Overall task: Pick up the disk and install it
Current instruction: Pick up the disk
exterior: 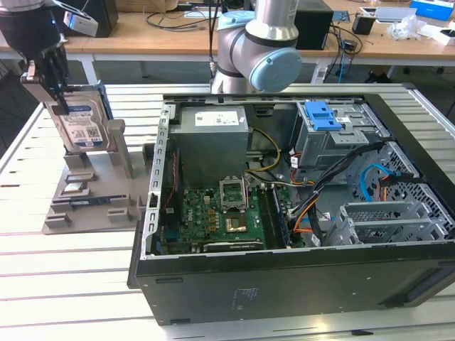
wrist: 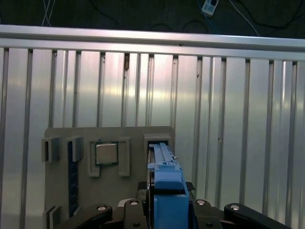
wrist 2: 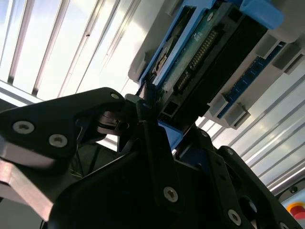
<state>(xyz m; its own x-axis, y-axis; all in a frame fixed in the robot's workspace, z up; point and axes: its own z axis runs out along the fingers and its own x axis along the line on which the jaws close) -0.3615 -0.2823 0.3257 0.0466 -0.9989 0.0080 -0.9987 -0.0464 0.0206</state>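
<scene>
The pincer (wrist 2: 151,112) is closing narrowly on the disk (exterior: 84,122), its fingers pressing the two broad faces near one upper corner. In the first wrist view the blue plastic bracket (wrist: 167,191) is running straight out between the finger bases. The disk is standing on edge, label facing the exterior camera, with its lower edge at the slot of the grey holder (exterior: 106,206). I cannot tell whether it is seated there or just clear.

The disk is looking stiff, dense and fairly heavy for its bulk, with smooth metal faces that are likely offering little friction. A flat squeeze across the casing is the sound hold. The circuit board and connector pins showing on its underside in the second wrist view are the fragile parts. The bracket is probably flexing more than the metal, so it is the poorer place to bear on. Held near a corner, the disk may be wanting to swing.

Farther off on the slatted worktop (exterior: 71,270), the open computer case (exterior: 284,284) is lying on its side with its metal cage (exterior: 341,138).
</scene>
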